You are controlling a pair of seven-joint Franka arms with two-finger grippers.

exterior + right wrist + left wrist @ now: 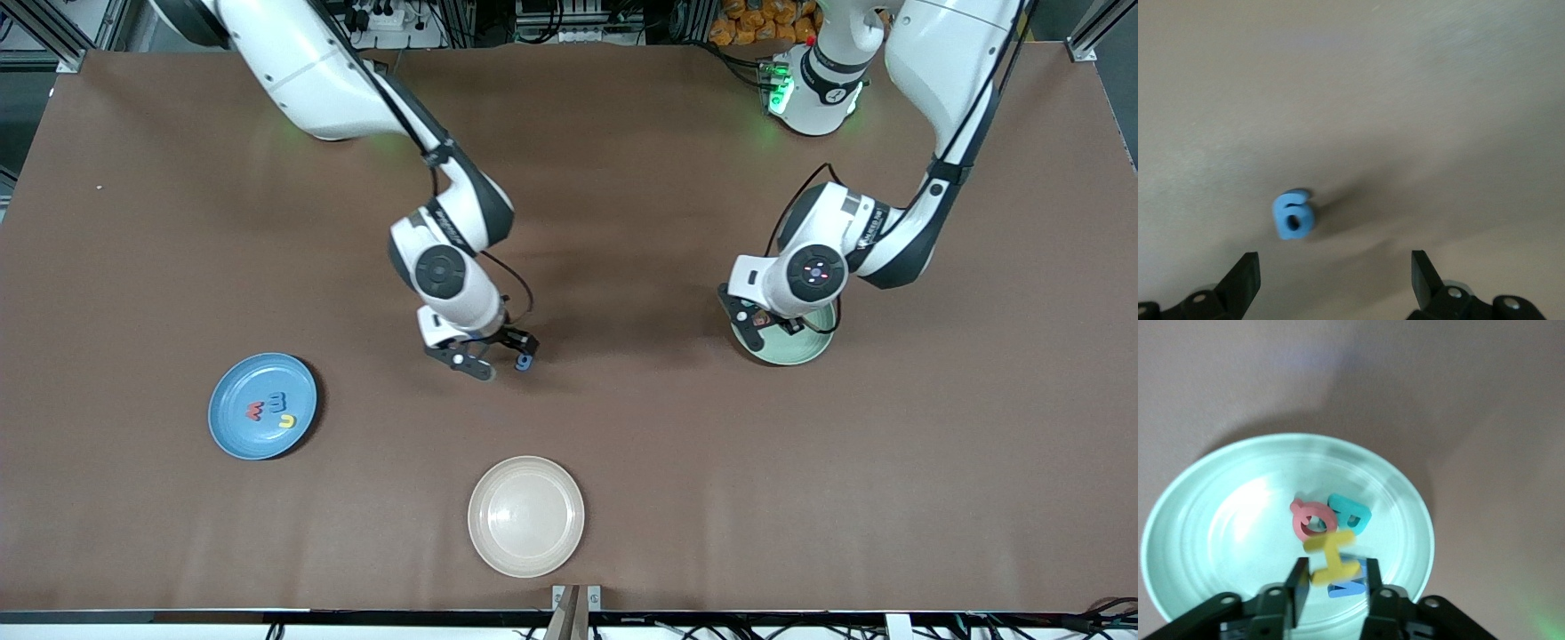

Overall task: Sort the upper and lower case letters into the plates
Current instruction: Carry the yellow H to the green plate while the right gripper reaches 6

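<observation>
My left gripper (pixel 770 328) (pixel 1335 585) hangs over the mint green plate (pixel 805 354) (pixel 1185 520). Its fingers stand a little apart around a tilted yellow letter (pixel 1331 559), with a gap at one finger. In that plate lie a pink letter (pixel 1310 519), a teal letter (pixel 1350 514) and a blue letter (pixel 1349 589). My right gripper (pixel 498 354) (pixel 1335 280) is open low over the table's middle, with a small blue letter (pixel 524 362) (pixel 1293 215) lying on the table just past its fingertips. The blue plate (pixel 233 391) holds a red (pixel 255 411), a blue (pixel 278 399) and a yellow letter (pixel 286 420).
A cream-white plate (pixel 526 516) sits near the table's front edge, nearer to the front camera than the right gripper. The blue plate is toward the right arm's end, the mint plate toward the left arm's end. Brown tabletop lies between them.
</observation>
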